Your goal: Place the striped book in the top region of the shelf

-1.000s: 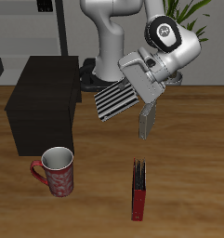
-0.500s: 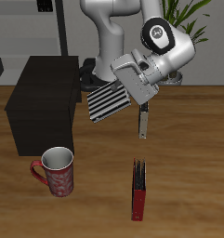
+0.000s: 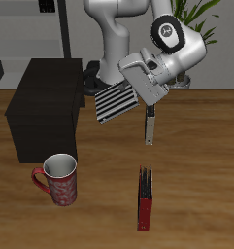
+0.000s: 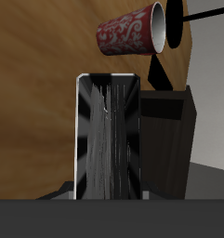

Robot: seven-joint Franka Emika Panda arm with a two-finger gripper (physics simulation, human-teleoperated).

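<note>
One robot arm reaches over a wooden table (image 3: 206, 175), and its gripper (image 3: 138, 89) is clenched on the striped book (image 3: 116, 101), holding it in the air above the tabletop. In the exterior view the book shows its black-and-white striped cover, tilted so that the end held by the gripper sits higher than the free end. Its long axis runs from the gripper toward the shelf (image 3: 46, 107), and the free end points at the shelf, close to its upper edge; whether book and shelf touch cannot be told. The shelf is a large dark boxy cabinet standing toward the back of the table.

From the wrist view the striped book (image 4: 108, 135) fills the middle of the picture as a long dark rectangle stretching away from the camera, with the dark shelf (image 4: 169, 139) just beside it.

Other things rest on the table nearer its front edge. A red patterned mug (image 3: 58, 179) stands upright in front of the shelf, also seen in the wrist view (image 4: 132, 31). A red book (image 3: 144, 198) stands on edge, well apart from the mug. A thin grey book (image 3: 149, 124) stands upright just below the gripper.
</note>
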